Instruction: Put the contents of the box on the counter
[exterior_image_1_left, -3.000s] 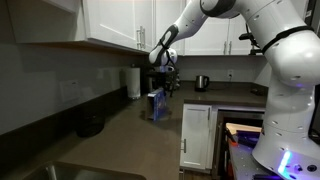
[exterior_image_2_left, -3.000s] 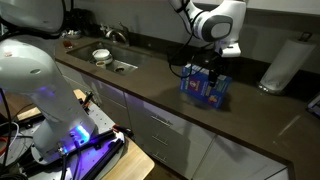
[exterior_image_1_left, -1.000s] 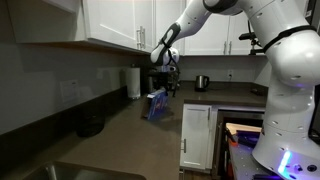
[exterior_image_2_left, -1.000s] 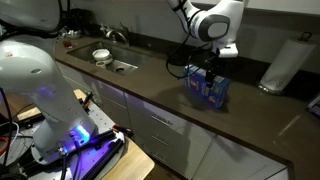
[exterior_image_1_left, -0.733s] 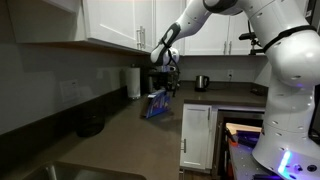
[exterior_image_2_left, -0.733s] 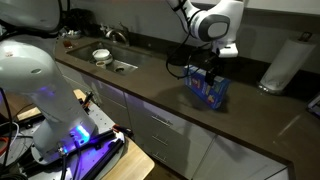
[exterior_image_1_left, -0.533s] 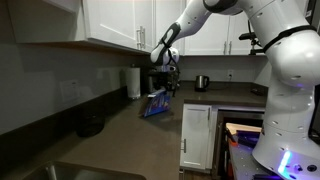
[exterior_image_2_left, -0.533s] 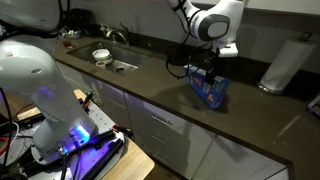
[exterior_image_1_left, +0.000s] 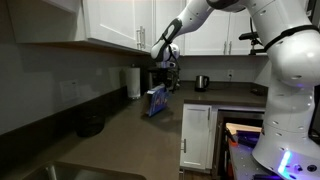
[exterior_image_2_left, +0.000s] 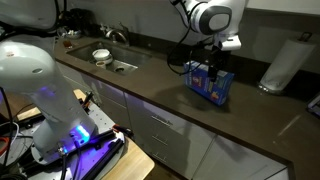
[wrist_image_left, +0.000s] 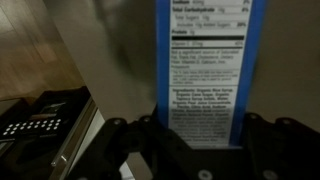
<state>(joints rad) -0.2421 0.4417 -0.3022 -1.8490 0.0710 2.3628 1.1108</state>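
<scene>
My gripper (exterior_image_1_left: 163, 80) is shut on the top end of the box (exterior_image_1_left: 157, 101), a small blue carton, and holds it roughly upright just above the counter (exterior_image_1_left: 120, 138). In an exterior view the gripper (exterior_image_2_left: 212, 62) sits over the box (exterior_image_2_left: 208, 84), above the dark counter (exterior_image_2_left: 140, 80). In the wrist view the box (wrist_image_left: 200, 60) shows its white nutrition label between the two fingers of the gripper (wrist_image_left: 197, 128). The contents are out of sight; no packets show on the counter.
A white paper-towel roll (exterior_image_2_left: 283, 62) stands at the backsplash, also in an exterior view (exterior_image_1_left: 132, 82). A sink with a bowl (exterior_image_2_left: 102, 55) lies further along. A kettle (exterior_image_1_left: 201, 82) and a dark appliance (wrist_image_left: 40, 125) stand nearby. The counter's front edge is close.
The box was tilted over the counter half a second ago. It now hangs more upright and the gripper has risen a little with it.
</scene>
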